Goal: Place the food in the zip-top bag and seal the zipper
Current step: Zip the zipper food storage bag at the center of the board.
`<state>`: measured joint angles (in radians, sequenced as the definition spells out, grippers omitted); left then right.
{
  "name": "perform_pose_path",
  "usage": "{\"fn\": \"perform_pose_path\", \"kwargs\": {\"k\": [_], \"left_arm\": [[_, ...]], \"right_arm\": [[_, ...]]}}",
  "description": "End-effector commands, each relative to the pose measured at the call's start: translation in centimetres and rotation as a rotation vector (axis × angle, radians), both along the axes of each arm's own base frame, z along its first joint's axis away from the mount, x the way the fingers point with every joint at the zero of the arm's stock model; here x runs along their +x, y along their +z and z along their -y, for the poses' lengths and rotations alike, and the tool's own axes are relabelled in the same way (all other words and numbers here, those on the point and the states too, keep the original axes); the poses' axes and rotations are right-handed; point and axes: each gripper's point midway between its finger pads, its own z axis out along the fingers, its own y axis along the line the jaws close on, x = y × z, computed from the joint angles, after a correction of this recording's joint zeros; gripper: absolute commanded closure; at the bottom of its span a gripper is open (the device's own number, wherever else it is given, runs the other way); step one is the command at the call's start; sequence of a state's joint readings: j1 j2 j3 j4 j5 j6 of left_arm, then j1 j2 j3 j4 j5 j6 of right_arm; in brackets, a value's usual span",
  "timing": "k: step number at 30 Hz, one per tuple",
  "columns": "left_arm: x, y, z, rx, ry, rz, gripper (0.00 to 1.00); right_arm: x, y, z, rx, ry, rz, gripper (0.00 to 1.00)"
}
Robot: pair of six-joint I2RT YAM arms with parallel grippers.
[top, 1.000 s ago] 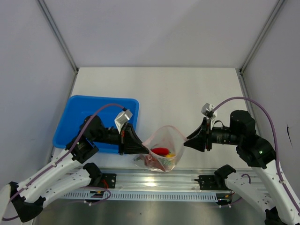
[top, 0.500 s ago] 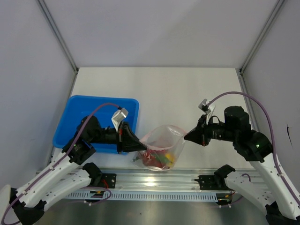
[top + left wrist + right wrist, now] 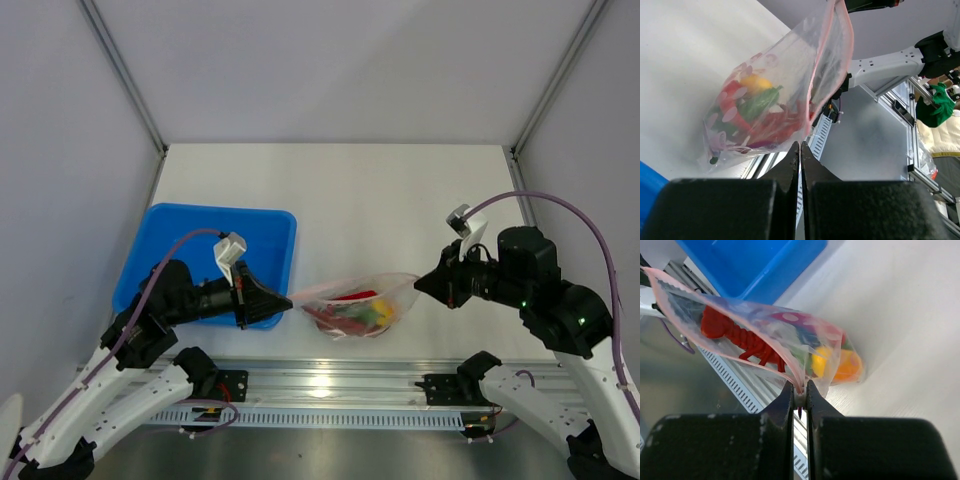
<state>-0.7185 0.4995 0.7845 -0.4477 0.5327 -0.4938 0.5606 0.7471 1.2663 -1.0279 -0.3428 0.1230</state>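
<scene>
**Zip-top bag** point(image 3: 355, 300): clear, crinkly plastic pouch, stretched flat between the two grippers well above the surface point(image 3: 380, 200).
- Contents: a red toy lobster point(image 3: 735, 332), dark green pieces point(image 3: 757, 102), one yellow-orange oval fruit point(image 3: 840, 365).
- Zipper point(image 3: 850, 47): thin pale pink strip; possibly still unsealed.

**Left gripper** point(image 3: 288, 302): clamped on the bag's left corner.

**Right gripper** point(image 3: 418, 283): pinching the right corner.

**Blue tray** point(image 3: 170, 235): rigid and rectangular, behind the left gripper.

**Change:** a second ago the mouth gaped round; both grippers have since drawn apart.

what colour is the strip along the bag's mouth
Pale pink; the zipper strip shows best in the left wrist view.
</scene>
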Motion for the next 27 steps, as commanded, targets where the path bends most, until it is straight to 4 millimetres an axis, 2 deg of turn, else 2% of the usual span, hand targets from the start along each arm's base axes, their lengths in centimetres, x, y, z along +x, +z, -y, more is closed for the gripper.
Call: {"fn": "perform_pose_path", "kwargs": {"k": [1,5,8,9,10,11,13,14,15,16,17,18,19,21,22,24,25,27], "left_arm": [[0.3,0.0,-0.3,0.015,0.018,0.016,0.99],[0.4,0.0,0.0,0.006,0.006,0.015,0.99],[-0.2,1.3,0.2,-0.018,-0.04,0.065,0.99],[-0.4,1.7,0.1,-0.025,-0.049,0.084,0.92],[-0.7,2.4,0.0,-0.038,-0.067,0.138,0.63],[-1.2,3.8,-0.3,-0.071,-0.075,0.199,0.53],[-1.8,6.0,-0.5,-0.127,-0.107,0.341,0.43],[-2.2,7.2,-0.4,-0.137,-0.133,0.374,0.4],[-2.2,7.5,-0.1,-0.133,-0.154,0.384,0.37],[-2.6,9.6,-0.1,-0.158,-0.176,0.422,0.32],[-2.7,9.8,0.4,-0.16,-0.211,0.413,0.25],[-2.0,9.6,1.5,-0.143,-0.232,0.378,0.02],[-2.0,10.7,1.9,-0.162,-0.241,0.396,0.01],[-0.9,10.4,3.5,-0.146,-0.235,0.367,0.0],[-0.7,11.0,3.9,-0.148,-0.233,0.387,0.0],[0.2,10.1,5.8,-0.106,-0.209,0.377,0.01],[0.4,10.6,6.3,-0.104,-0.198,0.386,0.01],[0.9,9.8,8.3,-0.048,-0.173,0.373,0.01]], "right_arm": [[0.0,-0.2,0.2,0.005,-0.02,-0.008,1.0],[-0.1,-0.2,-0.7,0.031,0.023,-0.019,1.0],[0.0,0.1,-1.0,0.045,0.029,-0.019,1.0],[-0.1,0.5,-1.2,0.056,0.04,-0.018,1.0],[-0.1,0.6,-1.4,0.062,0.049,-0.024,1.0],[-0.2,0.8,-1.6,0.068,0.058,-0.027,1.0],[-0.3,1.4,-2.2,0.082,0.086,-0.036,1.0],[-0.3,1.5,-2.3,0.085,0.089,-0.041,1.0],[-0.2,1.7,-2.4,0.086,0.087,-0.046,1.0],[0.0,2.1,-2.6,0.089,0.086,-0.05,1.0],[0.1,2.2,-2.7,0.089,0.087,-0.058,1.0],[0.0,2.5,-2.9,0.094,0.091,-0.06,1.0],[0.4,2.8,-3.0,0.096,0.078,-0.061,1.0],[0.6,3.2,-3.4,0.111,0.068,-0.082,1.0],[0.6,3.3,-3.6,0.115,0.066,-0.089,1.0],[1.0,3.1,-4.1,0.124,0.047,-0.123,1.0],[0.9,3.0,-4.5,0.123,0.053,-0.131,1.0],[1.5,2.2,-4.8,0.104,0.023,-0.155,1.0]]}}
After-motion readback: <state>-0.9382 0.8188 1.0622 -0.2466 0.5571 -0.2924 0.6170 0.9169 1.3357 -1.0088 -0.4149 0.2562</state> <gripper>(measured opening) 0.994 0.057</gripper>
